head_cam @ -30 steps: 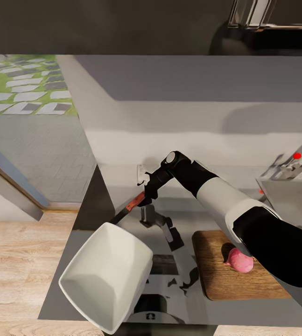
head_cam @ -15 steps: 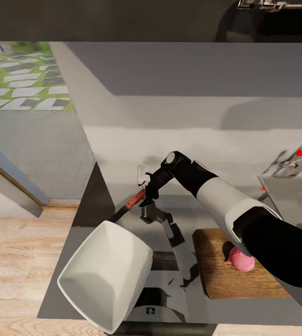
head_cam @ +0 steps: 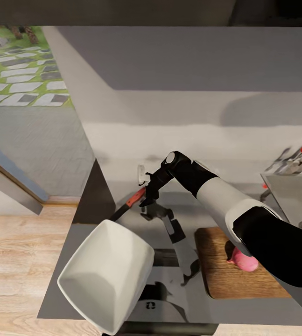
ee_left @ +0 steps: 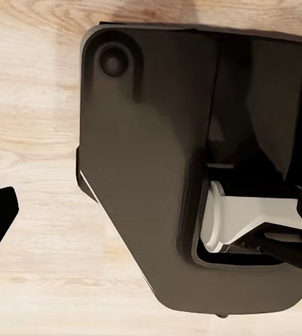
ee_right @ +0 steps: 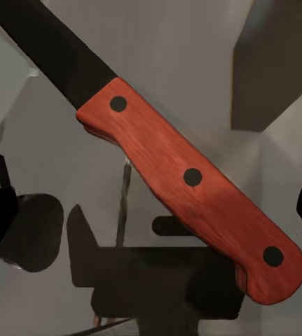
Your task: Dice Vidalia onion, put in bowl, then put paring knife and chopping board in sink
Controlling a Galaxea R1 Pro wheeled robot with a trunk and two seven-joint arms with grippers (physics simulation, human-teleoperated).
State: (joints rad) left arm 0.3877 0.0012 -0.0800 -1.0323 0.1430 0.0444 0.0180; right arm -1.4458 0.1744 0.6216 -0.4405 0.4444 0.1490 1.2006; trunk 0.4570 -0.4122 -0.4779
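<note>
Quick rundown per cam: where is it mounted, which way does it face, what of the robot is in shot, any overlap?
Head: on the head, looking forward and down at the countertop, bowl and chopping board; right arm in shot.
Left wrist: near the left gripper, facing the wooden floor; dark robot body in shot.
Right wrist: near the right gripper, facing the paring knife close up.
Shared: the knife, in the head and right wrist views.

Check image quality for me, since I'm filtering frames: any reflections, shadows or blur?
Head view: the glossy countertop mirrors the right arm; a soft shadow falls on the back wall. Right wrist view: paring knife handle is sharp, background soft. Left wrist view: evenly lit, mildly soft.
</note>
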